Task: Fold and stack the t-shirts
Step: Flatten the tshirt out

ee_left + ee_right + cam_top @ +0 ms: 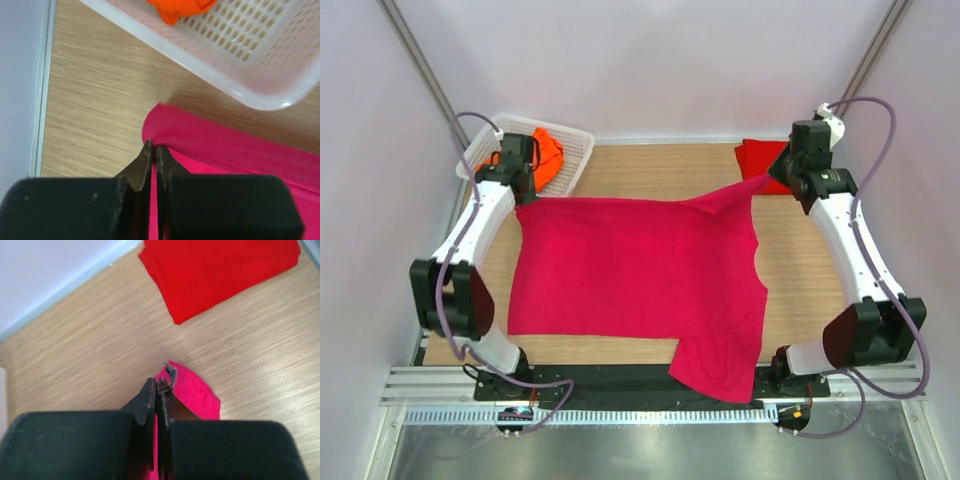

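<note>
Two grippers are clamped shut on the magenta-pink shirt (pixel 630 270), which lies spread across the table (pixel 800 285) — left gripper (pixel 154 149) pinches its far-left corner beside the basket (pixel 210 75), right gripper (pixel 156 385) pinches the far-right corner, drawn upward. Red shirt (pixel 220 270) lies folded far right; orange shirt (pixel 177 7) sits in the basket.

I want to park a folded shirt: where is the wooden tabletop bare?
Bare wood: the far strip of the wooden table between the white lattice basket and the folded red t-shirt, and a patch right of the spread magenta-pink t-shirt. Crowded: the middle, under that shirt, pinched by the left gripper and right gripper.
</note>
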